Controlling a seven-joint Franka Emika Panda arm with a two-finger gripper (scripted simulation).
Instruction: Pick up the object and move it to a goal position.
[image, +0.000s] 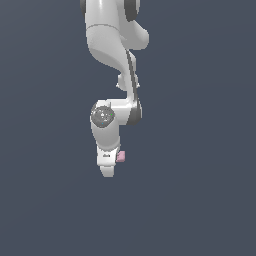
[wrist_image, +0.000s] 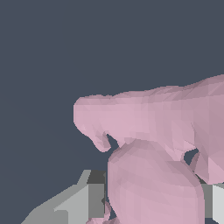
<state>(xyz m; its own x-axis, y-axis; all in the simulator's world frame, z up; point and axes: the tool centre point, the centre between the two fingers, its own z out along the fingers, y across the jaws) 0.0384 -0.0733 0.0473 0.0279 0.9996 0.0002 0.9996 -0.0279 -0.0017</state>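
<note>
The object (wrist_image: 148, 131) looks matt pale pink, its lumpy surface broken into flat facets (no shine anywhere). The gripper (image: 107, 169) and the arm (image: 107, 45) read as smooth, glossy white plastic with soft highlights; 1 dark grey joint cap (image: 102, 116) looks speckled.

Pale pink lumpy object (wrist_image: 148, 127) fills much of the frame, very close. Grey gripper fingers (wrist_image: 83, 203) flank its lower lobe, touching it. Plain dark backdrop.
</note>
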